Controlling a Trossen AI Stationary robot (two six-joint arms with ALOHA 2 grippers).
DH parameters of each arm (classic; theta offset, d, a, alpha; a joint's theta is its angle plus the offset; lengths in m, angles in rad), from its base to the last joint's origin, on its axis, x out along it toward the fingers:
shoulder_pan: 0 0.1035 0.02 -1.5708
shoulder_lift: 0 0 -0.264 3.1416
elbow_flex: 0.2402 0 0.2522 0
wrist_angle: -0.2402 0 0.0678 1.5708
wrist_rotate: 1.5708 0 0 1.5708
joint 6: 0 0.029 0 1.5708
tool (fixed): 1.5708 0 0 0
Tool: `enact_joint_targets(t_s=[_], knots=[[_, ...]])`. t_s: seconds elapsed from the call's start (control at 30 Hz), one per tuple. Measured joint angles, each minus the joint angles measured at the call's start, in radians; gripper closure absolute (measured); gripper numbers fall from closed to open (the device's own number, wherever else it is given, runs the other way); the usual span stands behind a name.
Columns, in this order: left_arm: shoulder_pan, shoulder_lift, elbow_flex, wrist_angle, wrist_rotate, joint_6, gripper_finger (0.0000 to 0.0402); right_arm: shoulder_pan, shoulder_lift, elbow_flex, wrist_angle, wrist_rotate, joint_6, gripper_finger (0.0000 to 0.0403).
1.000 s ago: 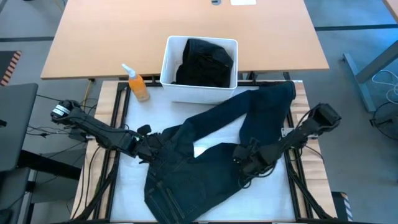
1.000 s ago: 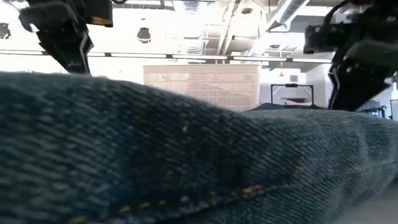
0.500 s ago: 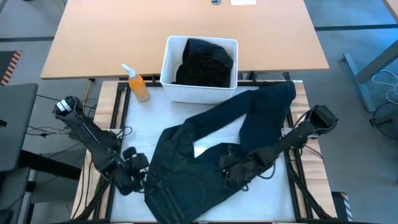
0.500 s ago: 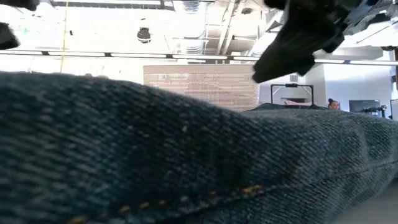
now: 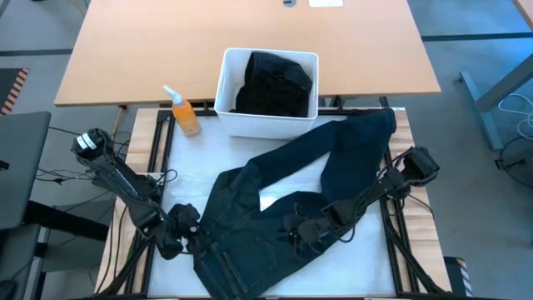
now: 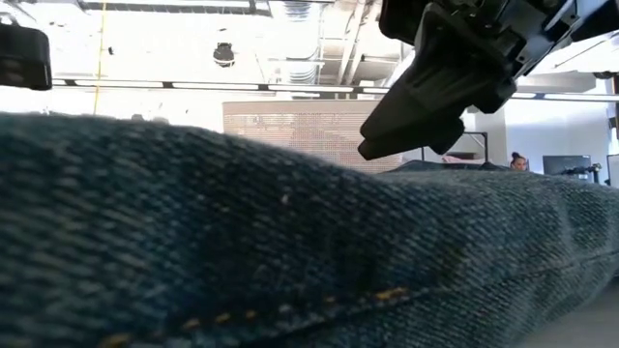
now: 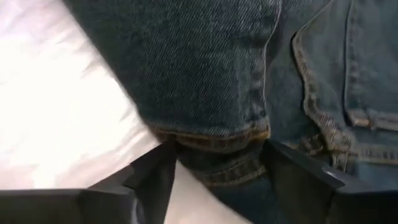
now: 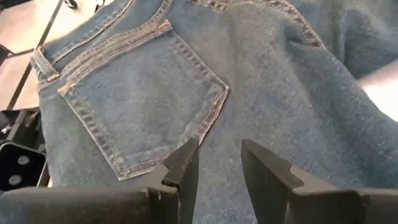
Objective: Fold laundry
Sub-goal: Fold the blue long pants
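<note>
White table (image 5: 187, 171), trousers (image 5: 275, 200) between left hand (image 5: 190, 242), right hand (image 5: 293, 237)

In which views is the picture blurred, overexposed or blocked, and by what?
Low view: the jeans fill the lower frame, very close and soft in focus; the ceiling lights behind are blown out. Left wrist view: the white table cover glares, without detail. High view: evenly lit, sharp.

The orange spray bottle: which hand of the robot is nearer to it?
Left. The left hand is at the jeans' waistband edge, straight in front of the orange spray bottle; the right hand is mid-jeans, farther off.
</note>
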Motion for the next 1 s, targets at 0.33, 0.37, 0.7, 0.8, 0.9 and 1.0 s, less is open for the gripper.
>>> enact_joint_targets(t_s=[0.33,0.37,0.7,0.8,0.9,1.0], knots=[[0.129,0.052,0.012,0.175,0.013,0.322,0.0223,-0.009,0.0,0.0,0.016,-0.001,-0.008,0.0255],[0.145,0.052,0.04,0.171,0.01,0.369,0.0253,-0.01,0.0,0.0,0.019,-0.001,-0.009,0.0255],[0.296,0.111,0.485,0.168,0.053,0.96,0.0378,-0.005,-0.122,0.0,-0.09,-0.01,-0.029,0.0255],[0.326,0.242,0.593,0.163,0.155,1.035,0.038,0.019,-0.213,0.0,-0.177,0.068,-0.022,0.0255],[0.35,0.432,0.685,0.153,0.287,1.054,0.038,0.054,-0.294,0.0,-0.224,0.183,-0.026,0.0255],[0.374,0.622,0.811,0.106,0.376,1.084,0.0381,0.085,-0.347,0.0,-0.246,0.287,-0.024,0.0256]])
